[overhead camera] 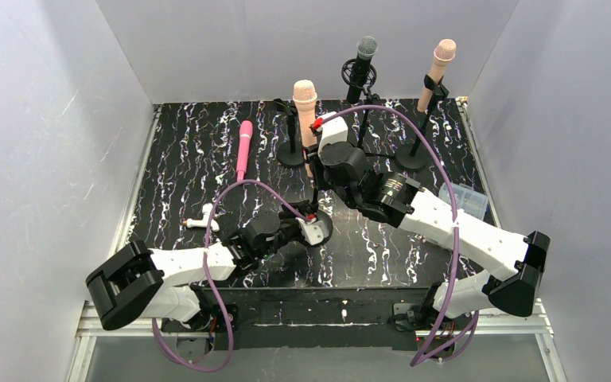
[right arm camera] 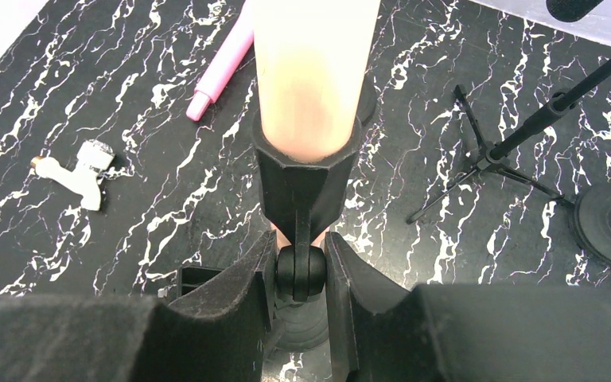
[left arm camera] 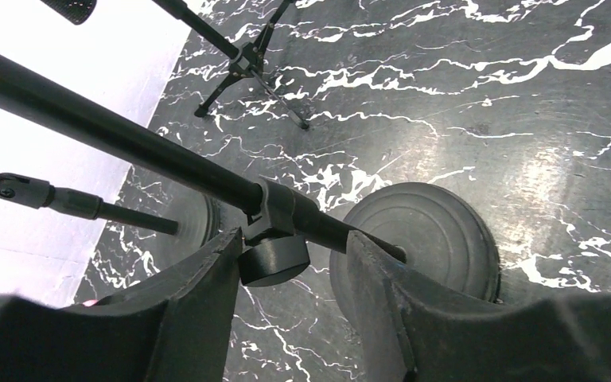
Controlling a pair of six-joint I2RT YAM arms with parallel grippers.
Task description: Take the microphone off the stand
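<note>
A robotics lab test cell is shown: a black marbled tabletop (overhead camera: 175, 175) is enclosed by plain pale walls (overhead camera: 48, 119) on the left, far and right sides. A left arm (overhead camera: 183, 267) and a right arm (overhead camera: 461, 231) are bolted to a metal rail (overhead camera: 517, 328) along the near edge, and purple cables (overhead camera: 199, 368) are looped from them.

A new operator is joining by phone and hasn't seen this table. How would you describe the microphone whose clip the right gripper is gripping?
On the black marbled table, find the right gripper near the centre, shut on a stand's clip. The microphone stands in that clip. It is peach like the far-right microphone, but nearer the arms and left of the black microphone.
</note>
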